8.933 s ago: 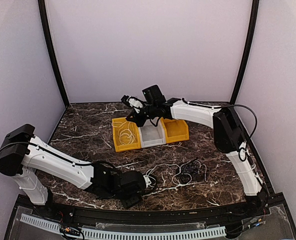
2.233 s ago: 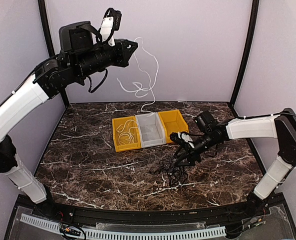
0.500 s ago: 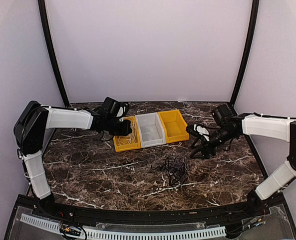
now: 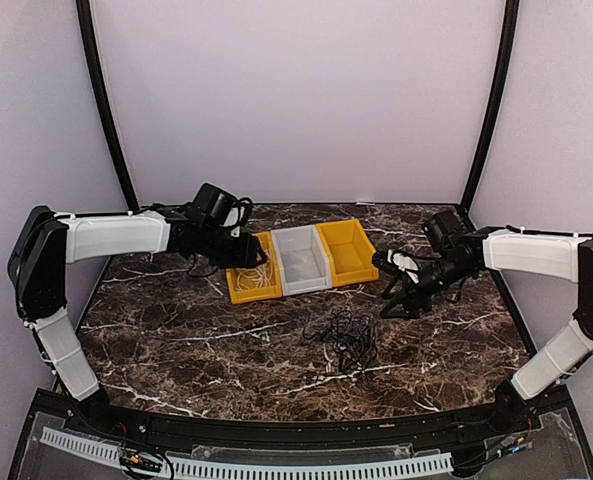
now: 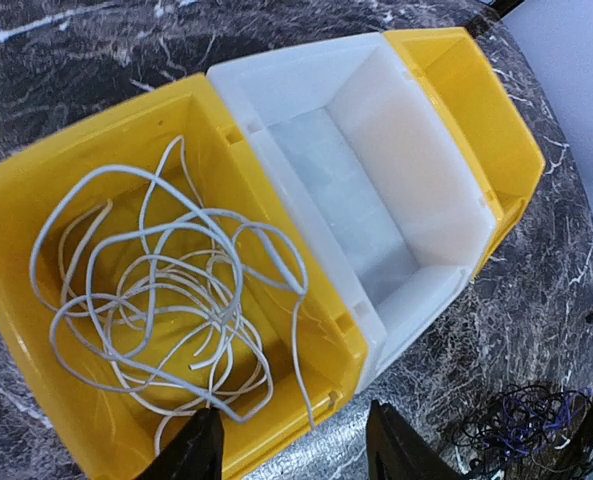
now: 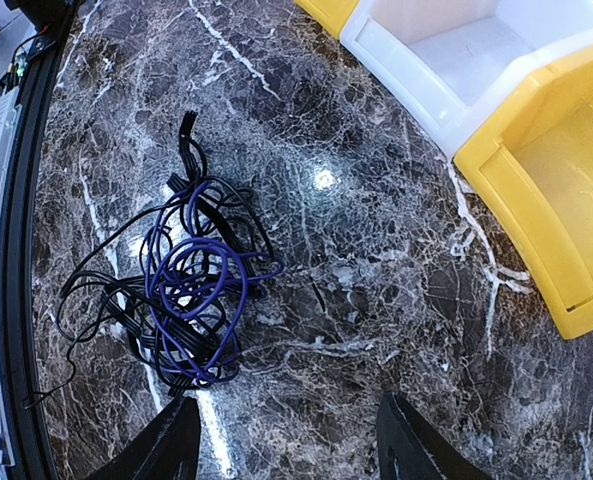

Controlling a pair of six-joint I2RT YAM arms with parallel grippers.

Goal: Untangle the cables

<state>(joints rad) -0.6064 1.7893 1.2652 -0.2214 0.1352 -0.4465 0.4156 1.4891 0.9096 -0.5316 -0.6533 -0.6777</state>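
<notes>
A white cable (image 5: 166,290) lies coiled in the left yellow bin (image 5: 326,330), with one end drooping over its near wall. My left gripper (image 5: 296,450) hovers over that wall, open, with nothing held. In the top view it (image 4: 248,258) sits at the bin's left rim (image 4: 238,292). A tangle of black and purple cables (image 6: 191,290) rests on the marble, also seen in the top view (image 4: 348,335). My right gripper (image 6: 291,440) is open and empty, up and to the right of the tangle (image 4: 394,298).
A white bin (image 4: 301,262) stands in the middle of the row, and a second yellow bin (image 4: 348,250) is to its right; both hold nothing. The black frame rail (image 6: 16,300) runs along the table's near edge, close to the tangle.
My left arm brought the white cable down from high up into the left yellow bin, and its jaws have just opened. The right gripper drew back to the right of the tangle and now holds still.
</notes>
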